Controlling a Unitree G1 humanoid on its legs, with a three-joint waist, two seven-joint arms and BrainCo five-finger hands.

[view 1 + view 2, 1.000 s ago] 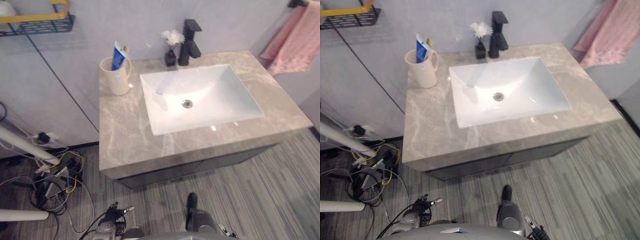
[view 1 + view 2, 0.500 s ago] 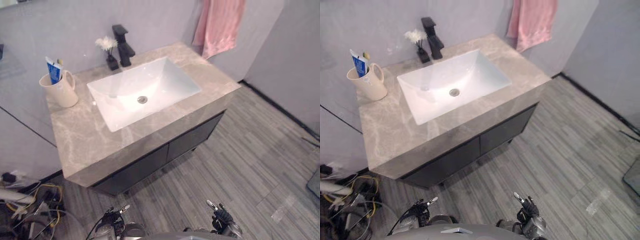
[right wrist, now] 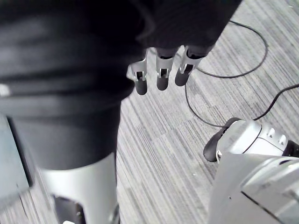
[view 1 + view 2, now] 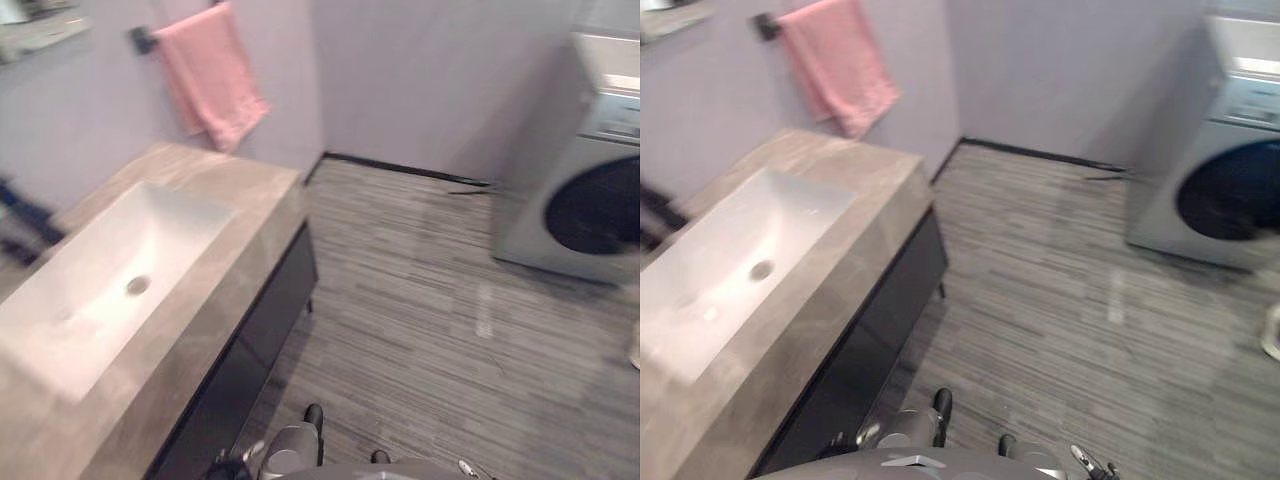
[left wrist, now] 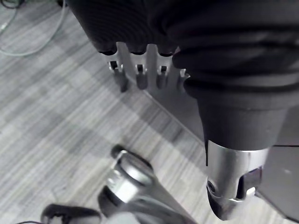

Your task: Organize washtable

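- The washtable (image 4: 205, 305), a grey marbled counter over a dark cabinet front (image 4: 255, 350), lay along the left side of the head views, with its near corner pointing toward the open floor (image 4: 420, 300).
- A white sink (image 4: 85, 310) sat sunk into the counter, its drain near the middle; a dark blurred shape stood at the counter's far left edge, too smeared to identify.
- Half a second before, the counter had run across the centre of the head views. The whole picture had since swung to the robot's right, a turn of the camera rather than a move of the furniture.
- With that turn, a pink towel (image 4: 210, 80) hung on the wall above the counter's far end, and a washing machine (image 4: 580, 190) had come into sight at the right, against the far wall, well apart from the washtable.
- The left hand (image 5: 141, 70) hung low over the striped floor, its fingers straight and side by side with the thumb held apart, holding nothing and well clear of the counter.
- The right hand (image 3: 161, 70) hung the same way on the robot's other side, fingers straight and loose, empty above the floor and apart from the washtable.
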